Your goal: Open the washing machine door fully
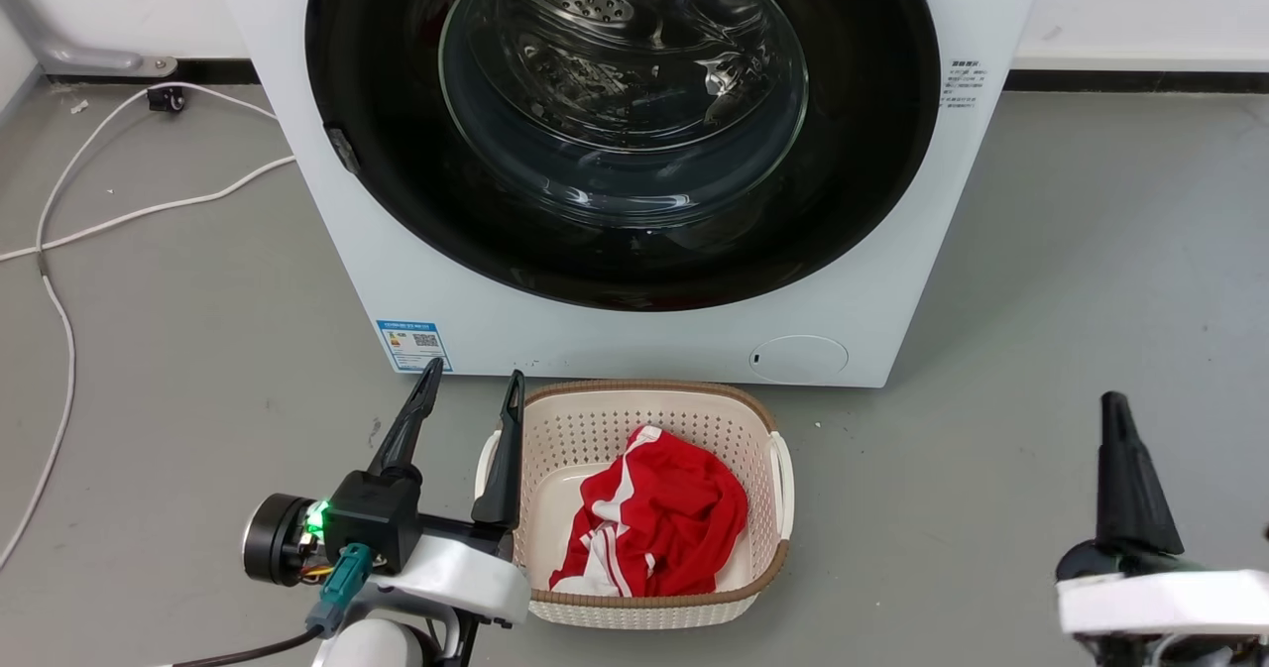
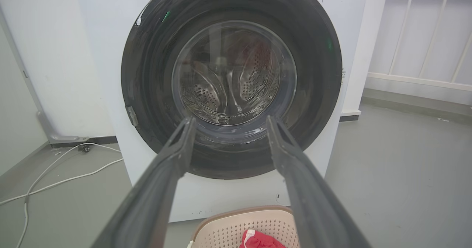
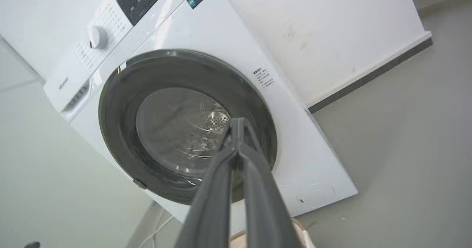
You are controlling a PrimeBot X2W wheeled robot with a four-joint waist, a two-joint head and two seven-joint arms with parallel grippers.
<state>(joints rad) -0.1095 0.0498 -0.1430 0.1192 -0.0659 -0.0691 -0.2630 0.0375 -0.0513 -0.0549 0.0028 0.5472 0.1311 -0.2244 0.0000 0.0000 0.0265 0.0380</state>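
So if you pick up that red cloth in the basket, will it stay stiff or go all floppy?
Probably floppy: the red cloth lies crumpled in soft folds in the basket, so it would likely droop from wherever it is pinched. It looks thin, so probably light. Rolling or breaking seems unlikely.

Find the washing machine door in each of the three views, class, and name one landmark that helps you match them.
Head view: the washing machine door spans the top centre, cut off by the top edge.
Left wrist view: central, beyond the fingers of the open left gripper.
Right wrist view: tilted, left of centre, behind the shut right gripper.
Shared landmark: the small grey tab on the door's rim.
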